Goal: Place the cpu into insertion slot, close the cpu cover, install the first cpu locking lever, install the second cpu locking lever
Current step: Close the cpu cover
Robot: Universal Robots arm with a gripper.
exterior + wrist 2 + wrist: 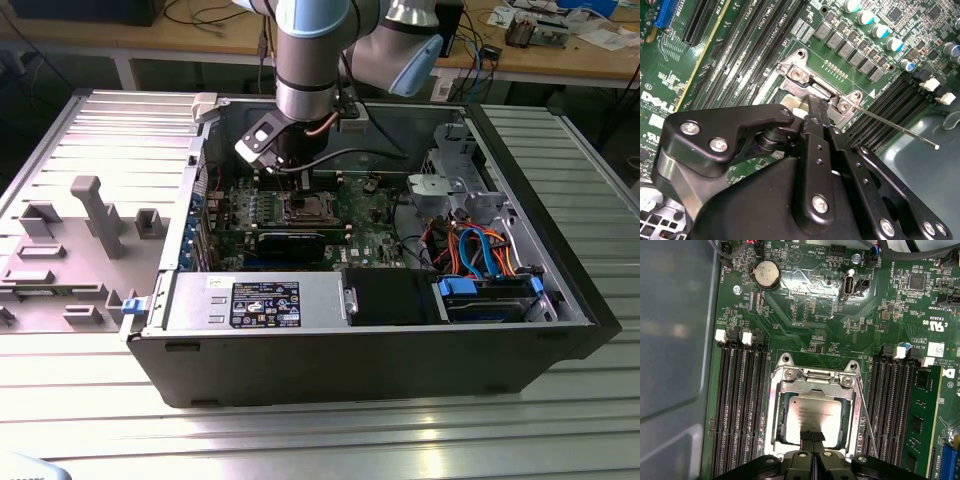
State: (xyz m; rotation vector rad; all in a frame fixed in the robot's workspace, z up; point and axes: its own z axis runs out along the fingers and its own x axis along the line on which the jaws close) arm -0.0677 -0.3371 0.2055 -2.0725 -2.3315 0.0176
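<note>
Two black fingertips [806,436], pressed together with nothing visible between them, mark the shut claw of the robot's gripper [812,436] as it rests at the near edge of the processor socket in the first wrist view. Just beyond them lies the cpu [812,412], a flat square chip with a dull silver-grey top, seated level in the insertion slot [303,208], the square metal-rimmed socket on the green motherboard [805,315]. The cpu cover [776,410], a thin silver frame plate with a large square window, appears folded down around the chip, so the first two steps look done.

The levers look unfinished. One thin steel locking lever [900,128] slants away from the socket's corner in the second wrist view, its tip hanging free beyond the long black memory slots [740,410]. By that showing it is not latched. Whether the other lever is hooked down cannot be told from these pictures.

Farther out, the exterior view shows the silver and pale-blue arm [310,60] reaching down into the open black computer case [350,360], which lies on its side on a ribbed grey metal table [300,440].
</note>
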